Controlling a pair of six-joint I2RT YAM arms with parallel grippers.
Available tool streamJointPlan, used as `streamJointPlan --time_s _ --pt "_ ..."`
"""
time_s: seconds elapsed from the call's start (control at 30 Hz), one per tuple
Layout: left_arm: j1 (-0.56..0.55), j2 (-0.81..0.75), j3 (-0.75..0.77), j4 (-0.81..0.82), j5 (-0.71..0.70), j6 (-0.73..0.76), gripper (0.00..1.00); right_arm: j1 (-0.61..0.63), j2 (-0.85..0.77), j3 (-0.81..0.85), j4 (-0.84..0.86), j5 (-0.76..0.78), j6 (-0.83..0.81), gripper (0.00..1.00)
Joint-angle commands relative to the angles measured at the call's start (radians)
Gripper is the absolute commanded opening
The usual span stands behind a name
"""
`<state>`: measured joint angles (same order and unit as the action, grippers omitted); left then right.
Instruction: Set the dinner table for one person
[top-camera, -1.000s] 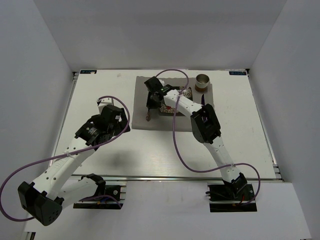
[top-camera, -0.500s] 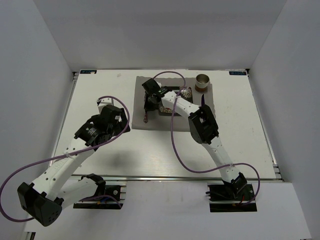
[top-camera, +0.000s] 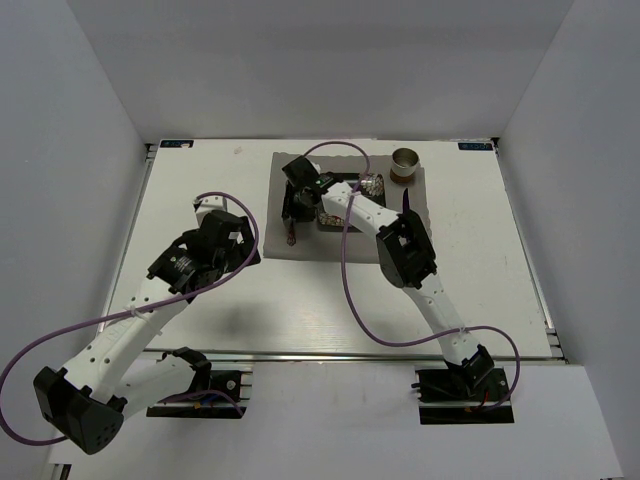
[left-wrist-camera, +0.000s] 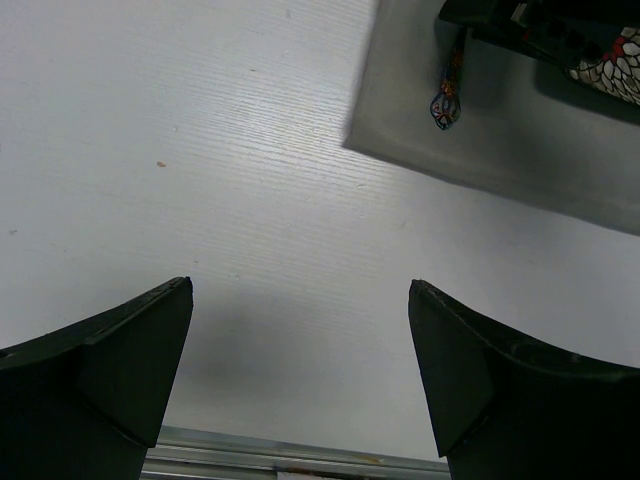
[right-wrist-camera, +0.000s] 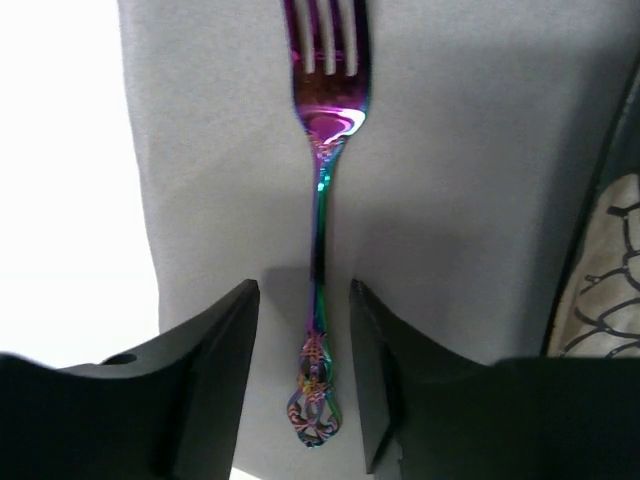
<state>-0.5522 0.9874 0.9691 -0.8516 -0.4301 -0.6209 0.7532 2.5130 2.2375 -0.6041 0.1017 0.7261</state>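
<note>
An iridescent fork (right-wrist-camera: 320, 230) lies flat on the grey placemat (right-wrist-camera: 470, 150), tines pointing away from the wrist camera. My right gripper (right-wrist-camera: 303, 300) stands open astride its ornate handle end, with a gap on each side. From above, the right gripper (top-camera: 292, 205) is over the placemat's (top-camera: 315, 248) left part, and the fork's handle (top-camera: 291, 234) shows just below it. My left gripper (left-wrist-camera: 300, 290) is open and empty over the white dinner table (left-wrist-camera: 250, 150), left of the placemat (left-wrist-camera: 520, 150). In the left wrist view the fork's handle tip (left-wrist-camera: 446, 100) shows on the mat.
A patterned dish (top-camera: 372, 185) sits mid-placemat under the right arm, its rim at the right edge of the right wrist view (right-wrist-camera: 610, 270). A metal cup (top-camera: 406, 163) stands at the mat's far right corner. A metal rail (left-wrist-camera: 250, 462) runs along the table's near edge.
The right gripper carried the fork a little left over the placemat, then opened its jaws and let go. The left arm has not moved.
</note>
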Motion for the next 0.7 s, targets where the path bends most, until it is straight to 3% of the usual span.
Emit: streamJointPlan --time_s 0.0,0.03,0.1,0.13,0.3,0.43,0.53,0.67 --pt "-0.003 -0.024 0.006 0.02 0.004 0.009 0.98 0.012 -0.006 0.05 -0.014 0.01 -0.004 0.48" --pt "-0.003 -0.024 0.006 0.02 0.001 0.009 0.98 0.009 -0.014 0.05 -0.014 0.009 -0.004 0.64" --pt "-0.003 -0.026 0.006 0.019 -0.002 0.009 0.98 0.014 -0.048 0.048 -0.017 0.013 -0.007 0.66" --pt "-0.003 -0.029 0.008 0.016 -0.007 0.004 0.98 0.02 -0.063 0.047 -0.017 0.013 -0.014 0.89" --pt "-0.003 -0.042 0.01 0.005 -0.041 -0.008 0.98 0.035 -0.224 0.001 0.018 -0.047 -0.051 0.89" --pt "-0.003 -0.056 0.013 -0.01 -0.079 -0.02 0.98 0.031 -0.457 -0.203 0.072 -0.066 -0.108 0.89" --pt "-0.003 -0.056 0.02 -0.024 -0.113 -0.031 0.98 0.023 -0.647 -0.41 0.084 0.005 -0.18 0.89" --pt "0.014 -0.05 0.045 -0.064 -0.128 -0.039 0.98 0.021 -0.914 -0.695 0.027 0.276 -0.252 0.89"
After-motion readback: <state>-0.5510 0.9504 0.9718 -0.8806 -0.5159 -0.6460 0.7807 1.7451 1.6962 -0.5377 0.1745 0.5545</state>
